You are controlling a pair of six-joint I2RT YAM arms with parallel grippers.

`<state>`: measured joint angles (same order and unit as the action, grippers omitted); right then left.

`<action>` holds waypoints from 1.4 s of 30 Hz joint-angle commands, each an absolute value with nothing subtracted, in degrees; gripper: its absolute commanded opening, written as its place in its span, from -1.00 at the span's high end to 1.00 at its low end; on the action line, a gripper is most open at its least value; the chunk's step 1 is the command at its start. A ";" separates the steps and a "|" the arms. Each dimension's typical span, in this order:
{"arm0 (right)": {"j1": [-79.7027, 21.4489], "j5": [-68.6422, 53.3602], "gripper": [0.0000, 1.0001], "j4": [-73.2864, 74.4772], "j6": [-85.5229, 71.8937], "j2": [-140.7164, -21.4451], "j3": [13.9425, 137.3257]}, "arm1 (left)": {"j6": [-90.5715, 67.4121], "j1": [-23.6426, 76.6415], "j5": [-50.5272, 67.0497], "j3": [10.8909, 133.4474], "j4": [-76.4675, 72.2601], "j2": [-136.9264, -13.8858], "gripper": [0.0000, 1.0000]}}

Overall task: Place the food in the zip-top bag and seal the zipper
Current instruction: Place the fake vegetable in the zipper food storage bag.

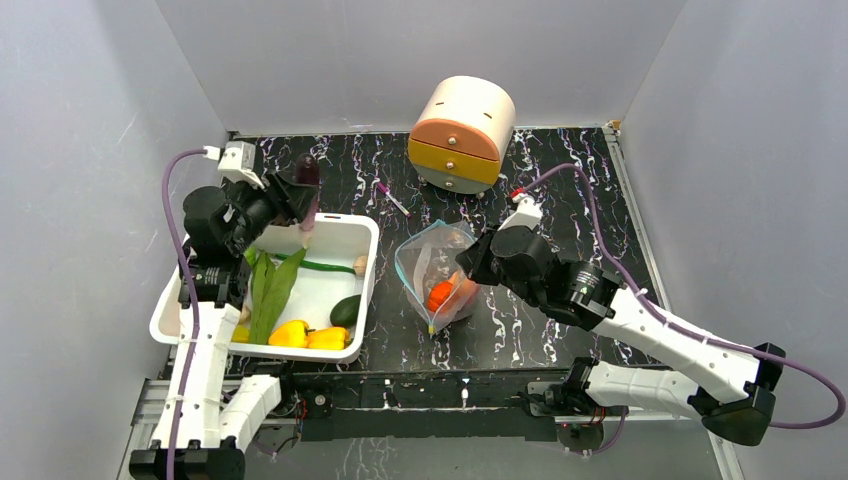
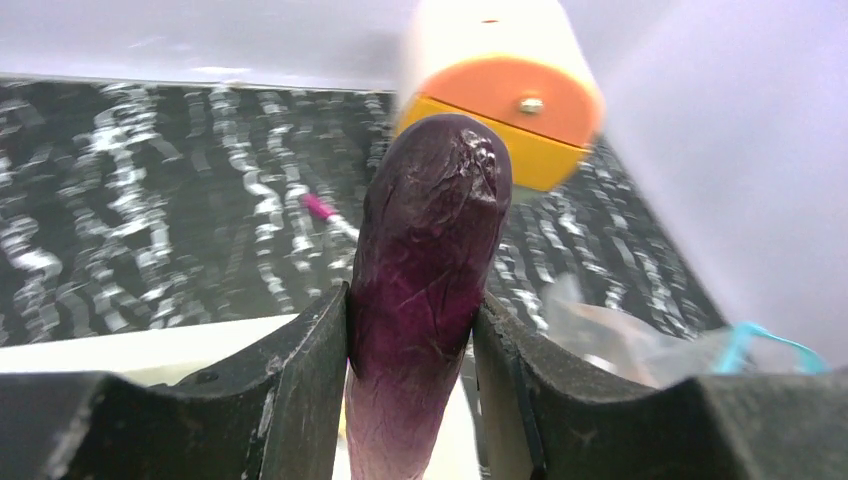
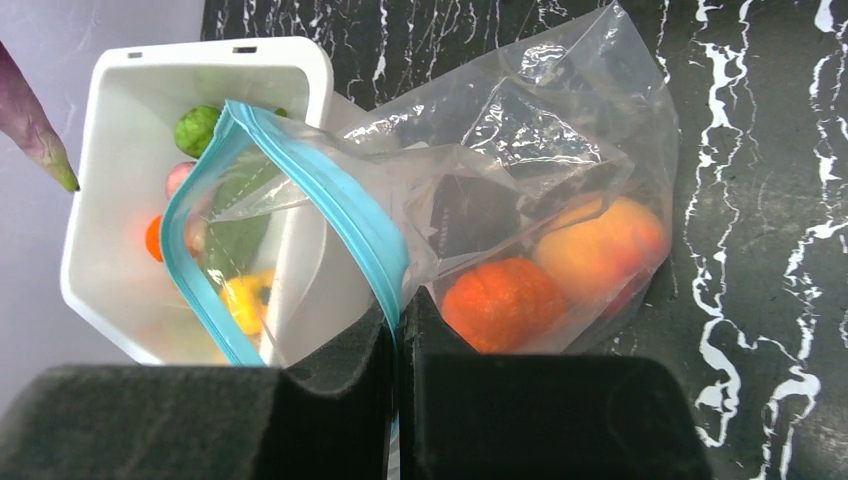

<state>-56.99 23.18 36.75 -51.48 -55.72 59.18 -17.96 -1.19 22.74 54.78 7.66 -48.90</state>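
Observation:
My left gripper (image 1: 296, 200) is shut on a purple eggplant (image 1: 306, 180), held upright above the far rim of the white tub (image 1: 366, 285). In the left wrist view the eggplant (image 2: 430, 250) stands clamped between both fingers (image 2: 300, 380). The clear zip-top bag (image 1: 440, 270) lies right of the tub with its mouth open. An orange fruit (image 3: 500, 300) and a peach-coloured fruit (image 3: 600, 245) sit inside it. My right gripper (image 3: 397, 330) is shut on the bag's blue-green zipper (image 3: 300, 180). In the tub lie a long green leaf (image 1: 270, 290), yellow peppers (image 1: 290, 333) and a dark green piece (image 1: 346, 310).
A round cream box with orange and yellow drawers (image 1: 462, 135) stands at the back of the black marbled table. A pink pen (image 1: 392, 198) lies between it and the tub. Grey walls close in the left, right and back sides.

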 commanded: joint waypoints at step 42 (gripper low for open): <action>-57.21 17.01 1.00 16.55 -70.80 -56.33 53.64 | -26.45 36.22 36.75 34.45 -62.06 -53.99 0.53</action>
